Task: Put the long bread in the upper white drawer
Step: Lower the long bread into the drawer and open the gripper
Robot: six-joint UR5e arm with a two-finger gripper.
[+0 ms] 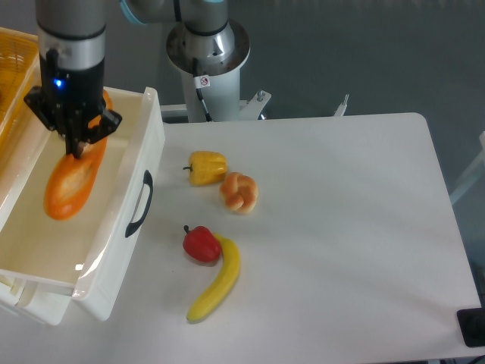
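Note:
The long bread [70, 184], glossy orange with a paler golden middle, hangs tilted over the inside of the upper white drawer [114, 262]. My gripper [76, 141] is shut on the loaf's upper end and points down at a slant above the drawer's middle. The drawer stands pulled out at the left, its dark curved handle [139, 203] facing the table. Whether the loaf's lower end touches the drawer floor cannot be told.
A yellow pepper [206, 167], a small braided bun [239, 192], a red pepper [201, 244] and a banana [217, 282] lie on the white table right of the drawer. A yellow basket-like tray [15, 72] sits at the far left. The robot base [208, 53] stands behind.

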